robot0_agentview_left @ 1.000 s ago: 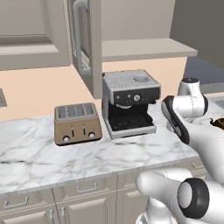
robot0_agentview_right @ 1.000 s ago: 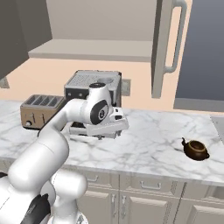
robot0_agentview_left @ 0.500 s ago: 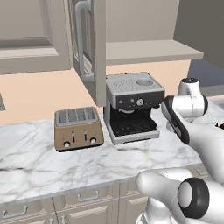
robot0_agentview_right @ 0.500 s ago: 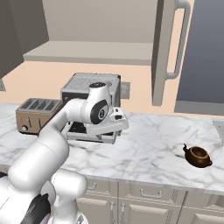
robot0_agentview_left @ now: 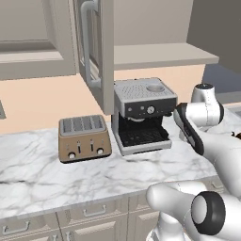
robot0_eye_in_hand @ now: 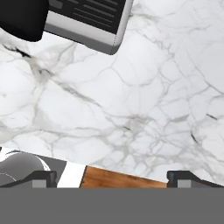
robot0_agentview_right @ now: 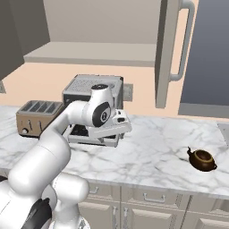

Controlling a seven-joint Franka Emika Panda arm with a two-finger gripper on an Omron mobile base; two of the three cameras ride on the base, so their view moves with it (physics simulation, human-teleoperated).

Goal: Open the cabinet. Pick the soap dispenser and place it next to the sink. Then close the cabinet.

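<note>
A white marble bench (robot0_agentview_left: 42, 174) with grey veining ran across the kitchen above pale drawer fronts. On it stood a silver and black coffee machine (robot0_agentview_left: 141, 115), its back close to the wall. Left of the coffee machine, just apart from it, sat a bronze four-slot toaster (robot0_agentview_left: 84, 138), also on the marble. Well to the right of the coffee machine, a small dark brown teapot (robot0_agentview_right: 202, 159) rested on the bench near its front edge. In the hand view, the corner of the coffee machine's drip tray (robot0_eye_in_hand: 89, 24) lay flat on the veined marble.
</note>
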